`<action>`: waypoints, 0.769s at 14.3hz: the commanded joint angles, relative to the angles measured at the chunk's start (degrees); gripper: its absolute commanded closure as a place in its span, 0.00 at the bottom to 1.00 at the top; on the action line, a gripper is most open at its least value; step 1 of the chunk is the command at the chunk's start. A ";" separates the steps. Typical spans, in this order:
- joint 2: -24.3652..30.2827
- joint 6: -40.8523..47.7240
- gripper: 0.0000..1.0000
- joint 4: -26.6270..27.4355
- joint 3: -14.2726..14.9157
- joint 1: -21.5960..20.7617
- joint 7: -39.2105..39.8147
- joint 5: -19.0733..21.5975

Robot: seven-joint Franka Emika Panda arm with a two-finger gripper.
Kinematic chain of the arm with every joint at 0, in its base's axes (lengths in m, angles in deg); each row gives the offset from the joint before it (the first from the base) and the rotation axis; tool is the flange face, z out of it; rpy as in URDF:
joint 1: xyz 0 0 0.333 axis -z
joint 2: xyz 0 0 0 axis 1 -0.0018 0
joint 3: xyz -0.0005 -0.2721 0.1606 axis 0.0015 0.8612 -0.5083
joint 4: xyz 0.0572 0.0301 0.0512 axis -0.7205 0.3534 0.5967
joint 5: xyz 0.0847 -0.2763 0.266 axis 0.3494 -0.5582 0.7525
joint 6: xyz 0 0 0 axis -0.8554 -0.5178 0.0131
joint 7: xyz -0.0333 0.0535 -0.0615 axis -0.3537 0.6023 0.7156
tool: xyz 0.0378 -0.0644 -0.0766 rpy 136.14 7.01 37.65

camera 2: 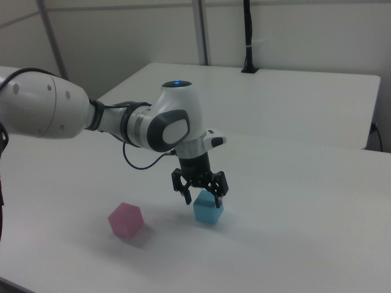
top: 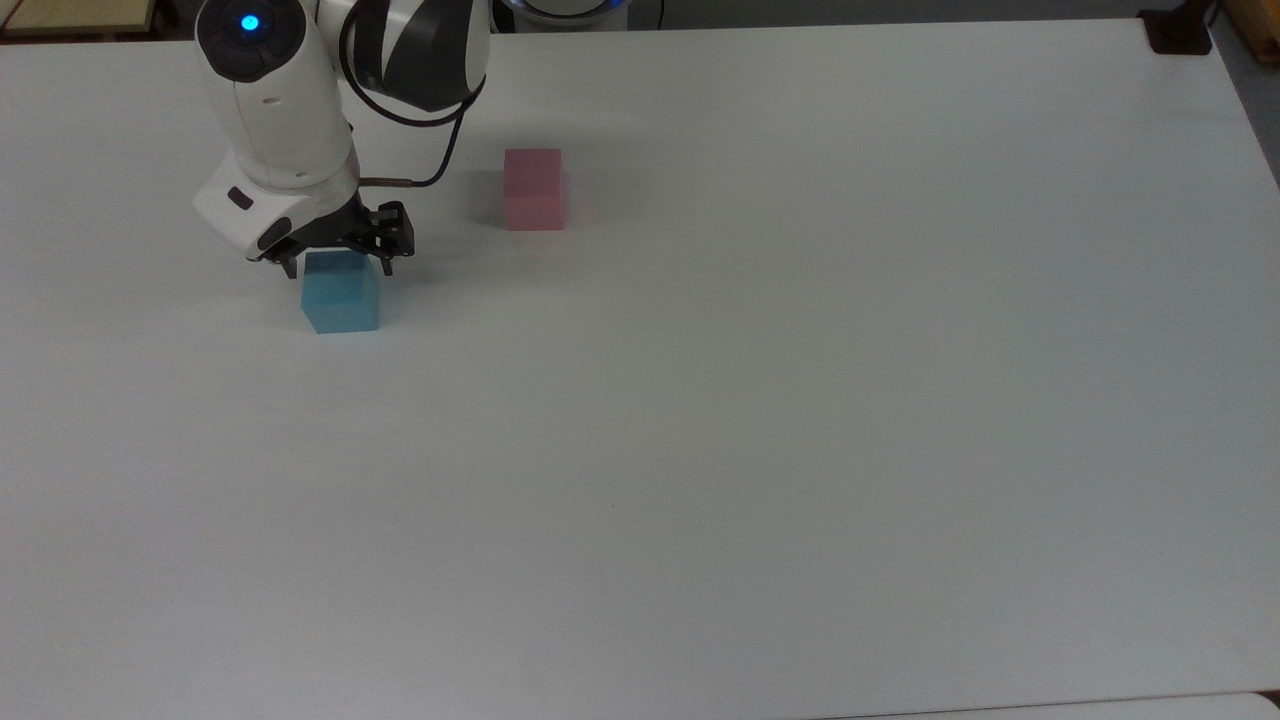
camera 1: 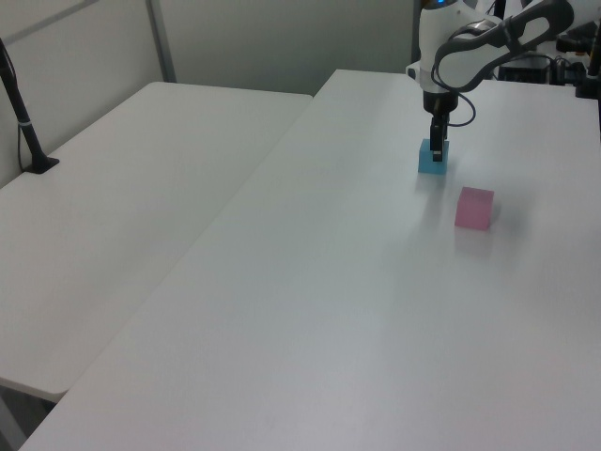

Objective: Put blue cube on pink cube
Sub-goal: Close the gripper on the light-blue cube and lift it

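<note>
The white table (top: pixel 800 420) is bare over most of its surface. Two obstacles stand on it: the blue cube (top: pixel 341 295) and the pink cube (top: pixel 533 189), well apart, with an open lane of tabletop between them. The gripper (top: pixel 340 266) sits low over the blue cube, fingers spread to either side of its top. Space above the pink cube is unobstructed.

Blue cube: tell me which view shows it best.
The top view: the blue cube shows its top and front face, jaws straddling its far edge. The right view shows two faces; the left view shows it behind the gripper.
</note>
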 commanded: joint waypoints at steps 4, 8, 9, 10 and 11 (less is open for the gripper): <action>-0.53 -0.72 0.34 -0.46 0.11 -0.31 -3.07 -1.15; 3.50 0.33 0.34 0.06 0.02 -0.57 -3.42 -0.97; 5.51 3.21 0.34 0.15 -0.07 -0.75 -3.42 -0.88; 8.14 7.58 0.34 0.16 -0.24 -0.92 -3.42 -0.19; 10.87 12.24 0.34 0.16 -0.42 -1.79 -3.42 0.43</action>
